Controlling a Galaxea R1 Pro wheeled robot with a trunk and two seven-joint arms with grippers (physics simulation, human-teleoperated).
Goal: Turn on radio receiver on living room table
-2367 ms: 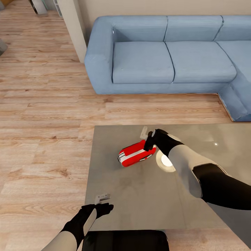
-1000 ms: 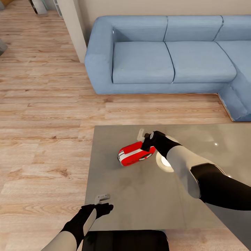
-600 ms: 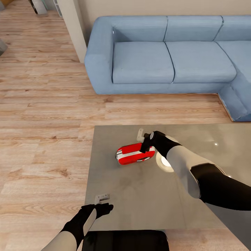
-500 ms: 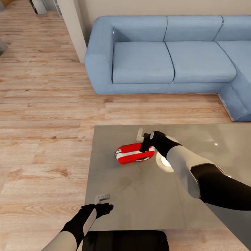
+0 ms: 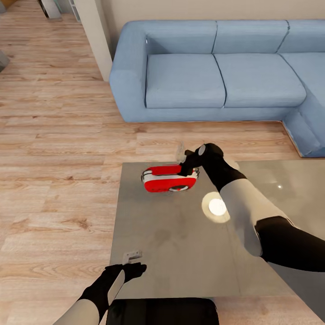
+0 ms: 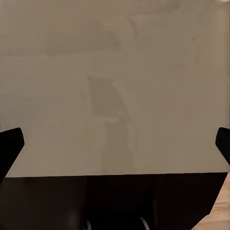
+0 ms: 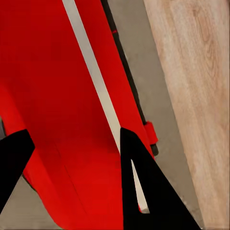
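Head view: the radio receiver (image 5: 169, 178) sits near the far edge of the desk (image 5: 180, 253), just below the frame's centre, its long side roughly parallel to that edge. It is red with a white band along its side and a dark round dial on the face turned toward the camera. No brand, label or writing can be read on it. The right pincer (image 5: 185, 163) is at the radio's right end, its dark fingers touching the top there; whether they clamp the body cannot be told from this angle. A round white-glowing disc (image 5: 217, 207) lies on the desk right of centre, near the radio but apart from it, partly behind the right forearm. The left pincer (image 5: 132, 258) hangs over the desk's near left corner at the lower left, holding nothing. A blue sofa (image 5: 216, 72) fills the upper right, with a light wood plank floor (image 5: 58, 149) on the left.

Left wrist view: two dark fingertips (image 6: 10, 146) stand far apart at the frame's side edges, wide open over the bare grey desk surface (image 6: 115, 72).

Right wrist view: the red radio (image 7: 52, 110) fills the left and centre, its white band running diagonally. One dark finger (image 7: 143, 191) overlaps the casing and the other sits at the lower left corner, the radio's end between them. Wood floor (image 7: 191, 72) shows along the right.
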